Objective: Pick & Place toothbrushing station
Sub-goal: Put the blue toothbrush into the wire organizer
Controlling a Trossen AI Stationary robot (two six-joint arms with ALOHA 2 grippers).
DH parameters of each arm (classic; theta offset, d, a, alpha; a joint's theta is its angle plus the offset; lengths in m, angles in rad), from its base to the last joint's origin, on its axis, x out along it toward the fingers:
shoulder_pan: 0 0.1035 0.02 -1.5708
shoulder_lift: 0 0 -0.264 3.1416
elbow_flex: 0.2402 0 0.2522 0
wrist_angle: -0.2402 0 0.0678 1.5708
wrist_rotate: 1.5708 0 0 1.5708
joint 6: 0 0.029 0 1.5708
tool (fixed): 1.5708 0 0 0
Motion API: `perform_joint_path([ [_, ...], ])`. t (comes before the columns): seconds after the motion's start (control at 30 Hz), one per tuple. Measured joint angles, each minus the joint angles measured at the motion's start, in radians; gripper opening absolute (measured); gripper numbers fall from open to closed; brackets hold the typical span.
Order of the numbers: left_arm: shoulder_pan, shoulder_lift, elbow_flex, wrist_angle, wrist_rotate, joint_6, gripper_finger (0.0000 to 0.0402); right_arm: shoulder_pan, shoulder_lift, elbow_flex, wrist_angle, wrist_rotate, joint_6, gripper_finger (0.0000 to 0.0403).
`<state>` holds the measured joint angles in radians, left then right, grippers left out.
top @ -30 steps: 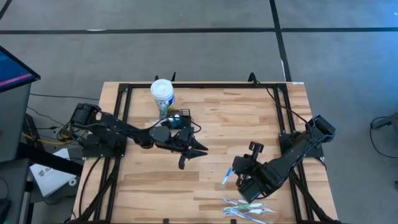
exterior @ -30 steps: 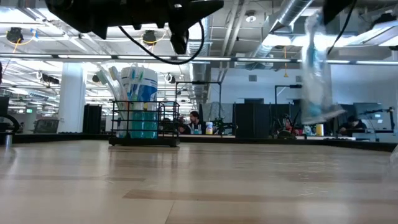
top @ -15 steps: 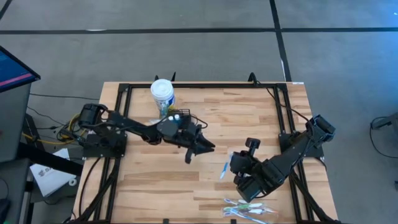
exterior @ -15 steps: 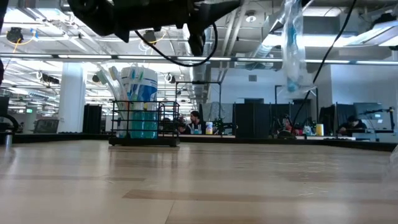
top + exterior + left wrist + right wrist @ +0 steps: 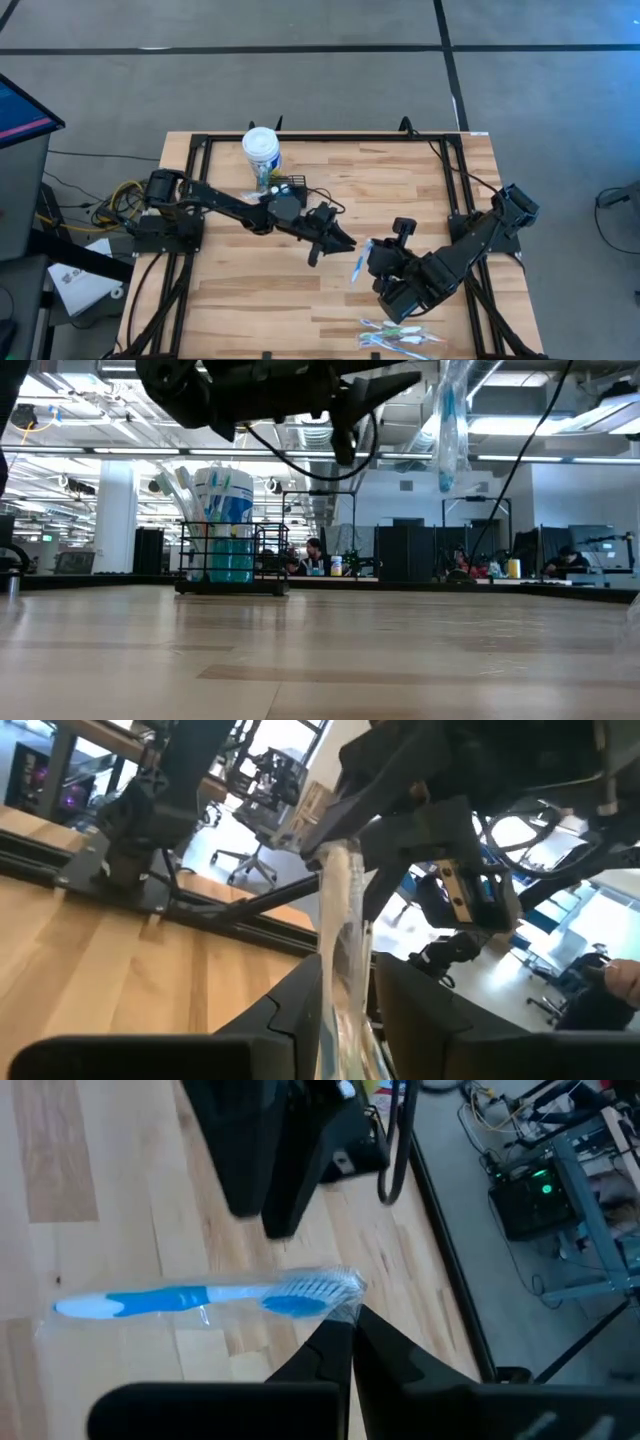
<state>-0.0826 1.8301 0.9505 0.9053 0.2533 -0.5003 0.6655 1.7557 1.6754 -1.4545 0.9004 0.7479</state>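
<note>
- I have the right hand [image 5: 366,266] pinched shut on the wrapper of one blue toothbrush [image 5: 358,270], holding it in the air above the middle of the worktop [image 5: 400,190]; in the right wrist view the bristle end [image 5: 312,1288] sits just at my fingertips.
- The left hand [image 5: 335,243] reaches in from the left edge, its fingers parted just short of the wrapped brush, as the left wrist view shows the wrapper [image 5: 338,940] hanging ahead of them; they do not touch it yet.
- I judge the step in hand to be a hand-over in mid-air, brush passing from right to left on its way to the station.
- The toothbrushing station [image 5: 283,188], a black wire caddy, stands near the far-left corner of the worktop, just beside a white tub [image 5: 260,150]; the low view shows it already carrying brushes [image 5: 215,495].
- Next move, as I read it: close the left fingers squarely on the brush, only then let the right hand go, and swing left towards the caddy without snagging the loose wrapper.
- Count: one caddy, one white tub, one brush in the air, two arms.
- A small heap of further wrapped brushes [image 5: 398,336] lies at the near edge; they overlap too much for me to count.
</note>
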Motion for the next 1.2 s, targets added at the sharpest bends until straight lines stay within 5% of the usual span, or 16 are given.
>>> perform_joint_path([
  [0.47, 0.017, 0.042, 0.053, 0.018, 0.04, 0.014, 0.0167, -0.007, 0.0, 0.0, 0.004, 0.041, -0.026, 0.0],
  [1.2, 0.017, 0.043, 0.053, 0.019, 0.035, 0.032, 0.0122, -0.068, 0.0, -0.001, 0.116, 0.054, -0.208, 0.0],
])
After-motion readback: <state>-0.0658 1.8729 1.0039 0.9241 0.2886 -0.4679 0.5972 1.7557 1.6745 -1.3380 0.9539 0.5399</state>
